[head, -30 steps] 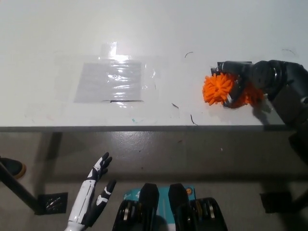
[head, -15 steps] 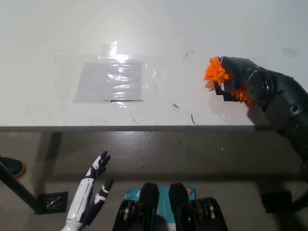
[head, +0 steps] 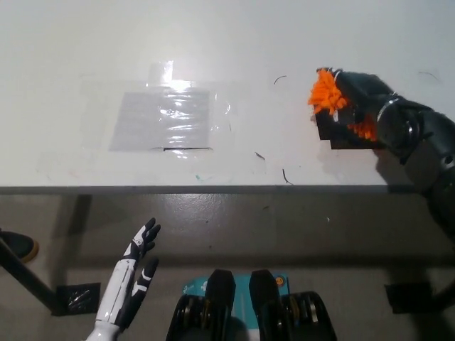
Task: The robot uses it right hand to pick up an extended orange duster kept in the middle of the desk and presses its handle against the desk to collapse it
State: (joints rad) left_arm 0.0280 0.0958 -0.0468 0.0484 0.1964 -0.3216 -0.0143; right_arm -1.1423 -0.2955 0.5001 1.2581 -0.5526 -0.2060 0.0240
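1. While the right hand [head: 353, 108] is wrapped loosely around the orange duster [head: 325, 92], the fluffy head sticks out at its left, over the desk [head: 234, 42] right of centre.
2. The left hand [head: 132, 284] hangs below the desk edge, fingers spread, holding nothing.
3. A taped plastic sheet [head: 164, 118] lies left of the duster, well apart.

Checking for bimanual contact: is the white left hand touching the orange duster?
No, the left hand hangs below the desk edge; the right hand holds the orange duster.

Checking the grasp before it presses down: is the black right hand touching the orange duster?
Touching. In the head view the right hand is wrapped around the orange duster, with orange tufts showing on both sides of its fingers and no gap.
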